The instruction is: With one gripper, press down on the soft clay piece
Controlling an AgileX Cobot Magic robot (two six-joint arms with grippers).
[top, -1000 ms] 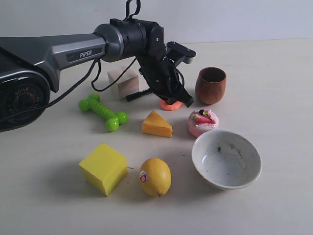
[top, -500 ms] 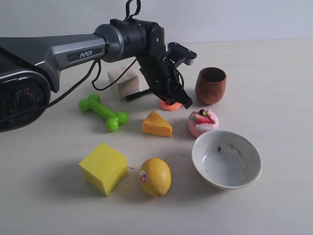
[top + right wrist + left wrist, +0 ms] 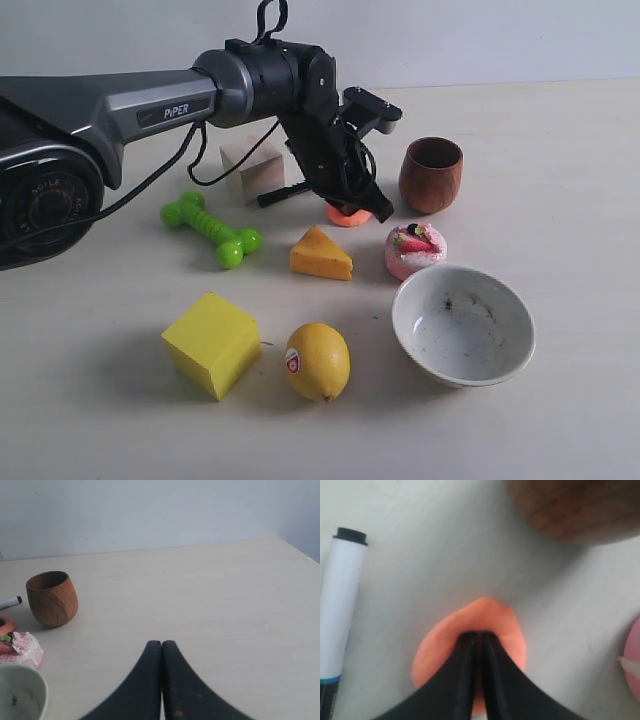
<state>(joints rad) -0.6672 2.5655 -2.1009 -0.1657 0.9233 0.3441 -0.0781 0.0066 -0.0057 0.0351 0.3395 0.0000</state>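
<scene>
The likeliest trouble was the soft clay piece (image 3: 492, 616) clinging to the left end effector (image 3: 479, 636) and coming up off the table (image 3: 570, 160) when the arm lifted, since the narrow tips would bite into a tacky lump. A push that ran off vertical could also smear the clay sideways toward the wooden cup (image 3: 431, 175) or the marker (image 3: 341, 610), both of which lay near it.

The clay lay flat on the table between the cup and the pale block (image 3: 251, 170), behind the cheese wedge (image 3: 320, 254) in the exterior view. The left end effector had its jaws drawn together with nothing between them, and its tips met the clay's upper face near the middle. They probably pressed into it, though they hid the contact spot itself. The right end effector (image 3: 161, 646), also closed and empty, hung over bare table well apart from the clay.
</scene>
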